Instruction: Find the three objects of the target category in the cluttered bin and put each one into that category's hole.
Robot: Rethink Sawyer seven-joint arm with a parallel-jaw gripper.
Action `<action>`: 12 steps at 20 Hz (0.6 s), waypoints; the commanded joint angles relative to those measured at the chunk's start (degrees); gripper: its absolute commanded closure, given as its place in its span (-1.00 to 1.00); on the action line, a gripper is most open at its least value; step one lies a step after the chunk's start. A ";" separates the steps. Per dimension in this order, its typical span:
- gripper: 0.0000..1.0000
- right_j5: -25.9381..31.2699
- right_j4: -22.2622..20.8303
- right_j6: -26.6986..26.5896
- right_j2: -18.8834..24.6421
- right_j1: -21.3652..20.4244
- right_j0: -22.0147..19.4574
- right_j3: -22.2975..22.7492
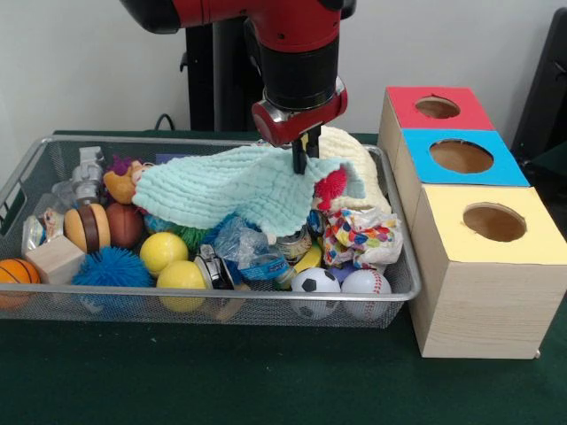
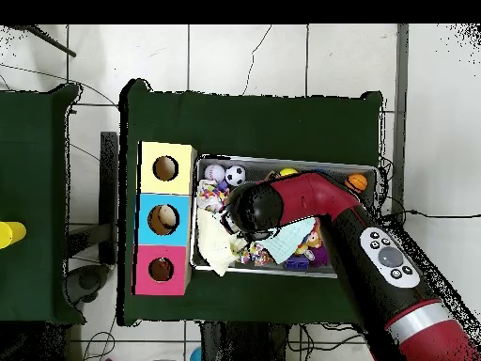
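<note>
I see the claw (image 1: 300,162) low over the wire bin (image 1: 403,266), its tips together, at the edge of the mint green cloth (image 1: 235,190) that is draped across the clutter. Beside the bin on the desk (image 1: 266,381) stands the box (image 1: 483,266) with red, blue and yellow holes.

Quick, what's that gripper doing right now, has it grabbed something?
Gripper: down on the mint cloth in the bin; it is closed, but whether it is holding the cloth cannot be told.
</note>
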 commanded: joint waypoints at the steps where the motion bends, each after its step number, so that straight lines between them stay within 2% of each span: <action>1: 1.00 2.87 -3.00 -1.48 -4.79 -0.32 0.38 -2.10; 6: 1.00 2.21 -3.32 -1.44 -5.57 0.24 1.38 -3.51; 12: 1.00 -3.56 -1.19 0.02 -3.81 1.48 0.54 -2.96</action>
